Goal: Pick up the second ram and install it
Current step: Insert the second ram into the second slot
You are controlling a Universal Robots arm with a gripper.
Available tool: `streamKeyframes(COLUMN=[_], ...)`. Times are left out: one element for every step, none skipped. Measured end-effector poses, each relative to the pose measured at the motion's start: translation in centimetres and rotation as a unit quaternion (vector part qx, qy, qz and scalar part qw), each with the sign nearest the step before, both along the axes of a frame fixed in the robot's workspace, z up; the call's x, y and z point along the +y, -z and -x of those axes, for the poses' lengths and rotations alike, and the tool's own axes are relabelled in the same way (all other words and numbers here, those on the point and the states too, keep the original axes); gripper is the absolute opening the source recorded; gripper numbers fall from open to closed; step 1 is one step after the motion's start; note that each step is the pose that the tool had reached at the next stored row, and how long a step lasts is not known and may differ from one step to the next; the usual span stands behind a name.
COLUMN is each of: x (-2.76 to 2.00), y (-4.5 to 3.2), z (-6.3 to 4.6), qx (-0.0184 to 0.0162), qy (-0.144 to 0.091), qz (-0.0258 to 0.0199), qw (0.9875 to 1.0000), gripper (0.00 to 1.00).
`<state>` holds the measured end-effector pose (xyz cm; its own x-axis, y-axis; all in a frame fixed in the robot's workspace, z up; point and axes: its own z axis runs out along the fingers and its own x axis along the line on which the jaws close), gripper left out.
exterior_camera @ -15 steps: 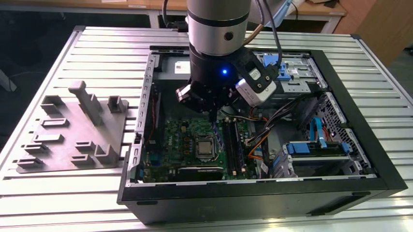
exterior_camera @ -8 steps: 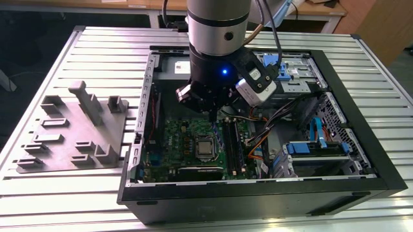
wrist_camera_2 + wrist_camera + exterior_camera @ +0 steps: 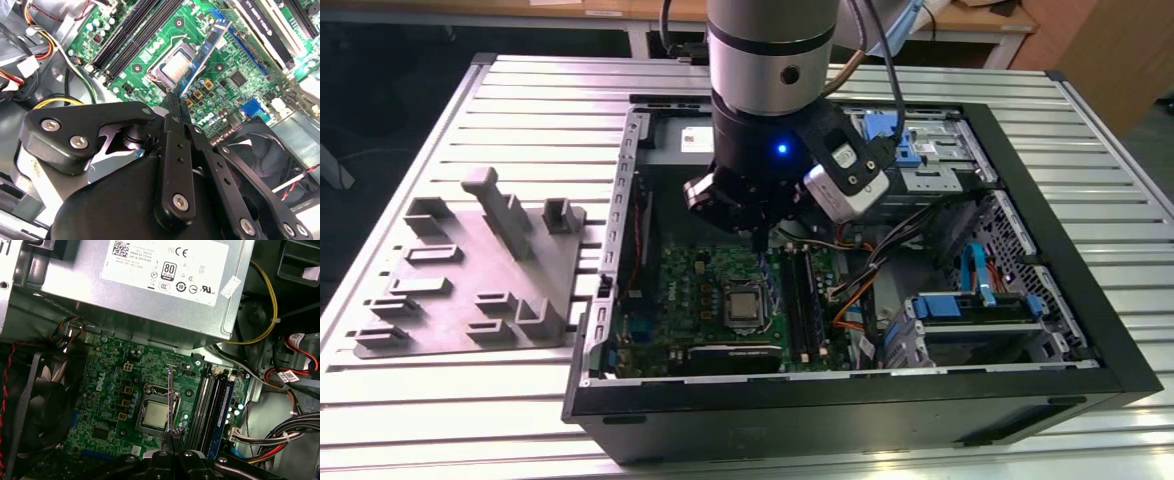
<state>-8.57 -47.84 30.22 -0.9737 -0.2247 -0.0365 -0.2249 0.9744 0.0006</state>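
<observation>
Black hand (image 3: 175, 100) seemingly tight on ram (image 3: 209, 50)

Green motherboard (image 3: 707, 280); in the exterior view, blue drive clips (image 3: 961, 305) at its three o'clock. Black gripper (image 3: 175, 100), pale-grey memory stick (image 3: 170, 390) edge, black case (image 3: 854, 410), silver ribbed table (image 3: 520, 110).

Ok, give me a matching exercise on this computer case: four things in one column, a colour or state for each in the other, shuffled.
Things:
1 second ram
2 motherboard
3 power supply box
4 fan

Descriptions:
A grey, with a white label
B black
C gripped by the end effector
D green

Pairs: 1-C, 2-D, 3-A, 4-B
</observation>
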Motion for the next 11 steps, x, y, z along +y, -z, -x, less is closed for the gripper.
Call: streamKeyframes(x=[0.0,0.0,0.0,0.0,0.0,0.0,0.0,0.0,0.0,0.0,0.0], y=[0.0,0.0,0.0,0.0,0.01,0.01,0.02,0.02,0.03,0.04,0.04], z=[0.0,0.0,0.0,0.0,0.0,0.0,0.0,0.0,0.0,0.0,0.0], qx=[0.0,0.0,0.0,0.0,0.0,0.0,0.0,0.0,0.0,0.0,0.0], qy=[0.0,0.0,0.0,0.002,0.006,0.011,0.017,0.023,0.028,0.034,0.039], qz=[0.0,0.0,0.0,0.0,0.0,0.0,0.0,0.0,0.0,0.0,0.0], qw=[1.0,1.0,1.0,1.0,1.0,0.9999,0.9999,0.9997,0.9996,0.9994,0.9992], gripper=[0.11,0.11,0.11,0.11,0.11,0.11,0.11,0.11,0.11,0.11,0.11])
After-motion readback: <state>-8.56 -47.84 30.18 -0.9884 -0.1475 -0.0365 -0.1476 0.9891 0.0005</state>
